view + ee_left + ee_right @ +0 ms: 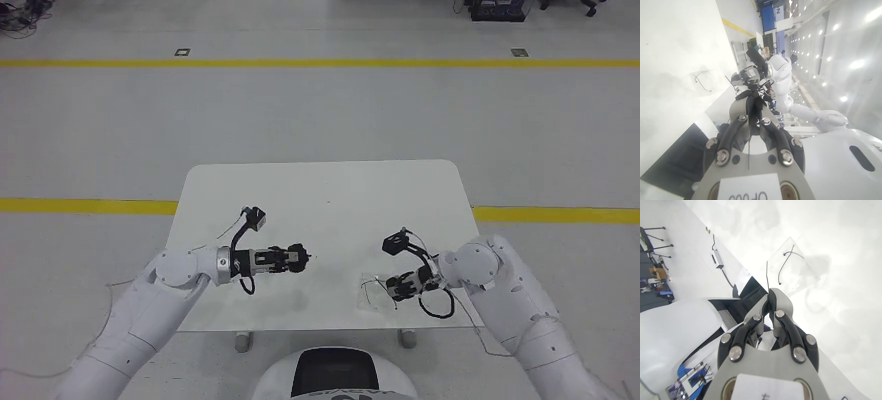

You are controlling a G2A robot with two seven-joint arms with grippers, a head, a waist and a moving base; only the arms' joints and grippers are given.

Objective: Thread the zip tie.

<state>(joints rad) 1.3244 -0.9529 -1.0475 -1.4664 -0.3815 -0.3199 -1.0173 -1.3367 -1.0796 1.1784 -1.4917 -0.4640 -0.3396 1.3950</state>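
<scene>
My left gripper (752, 95) is shut on a thin black zip tie (748, 151), whose strand runs back between the fingers toward the palm. It hovers over the table's front left part, left gripper (303, 258) pointing at the other arm. My right gripper (770, 293) is shut on another black zip tie (767, 275), whose thin tail sticks straight out past the fingertips. The right gripper (391, 292) is over the front right of the table, beside a clear tray (371, 298). There is a gap between the two grippers. The right gripper (738, 79) appears farther off in the left wrist view.
The white table (320, 190) is bare toward the back. The clear tray (806, 275) lies by the front edge with loose black zip ties (784, 263) in it, also seen as the tray (696, 86) in the left wrist view.
</scene>
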